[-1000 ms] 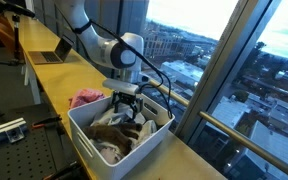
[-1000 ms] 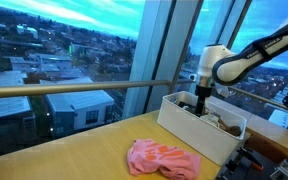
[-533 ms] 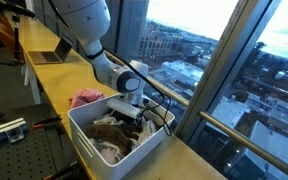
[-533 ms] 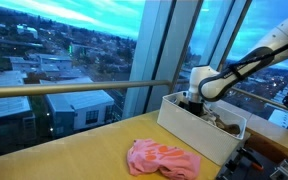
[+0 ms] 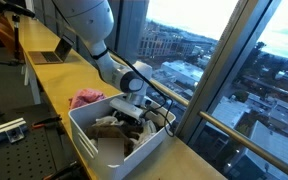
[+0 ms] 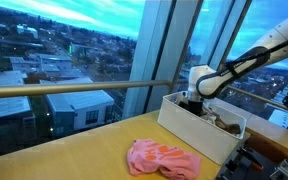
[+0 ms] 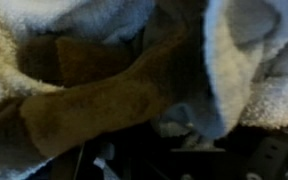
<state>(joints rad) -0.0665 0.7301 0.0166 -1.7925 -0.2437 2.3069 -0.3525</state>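
Observation:
My gripper (image 5: pixel 132 108) is lowered into a white bin (image 5: pixel 84 132) full of crumpled cloths, brown and white. In both exterior views its fingers are buried among the cloths; the bin (image 6: pixel 187 126) hides them. The wrist view is pressed close against a brown cloth (image 7: pixel 94 95) and a white towel (image 7: pixel 256 70). The jaws are dark and blurred there, so I cannot tell whether they grip anything. A pink cloth (image 5: pixel 84 98) lies on the wooden table beside the bin, also seen in an exterior view (image 6: pixel 162 158).
The bin stands on a long wooden table (image 5: pixel 44 80) along a glass window wall. A laptop (image 5: pixel 52 55) sits farther back on the table. A metal railing (image 6: pixel 74 90) runs behind the table edge.
The gripper has dropped from just above the bin's cloths down into them. The pink cloth and bin have not moved.

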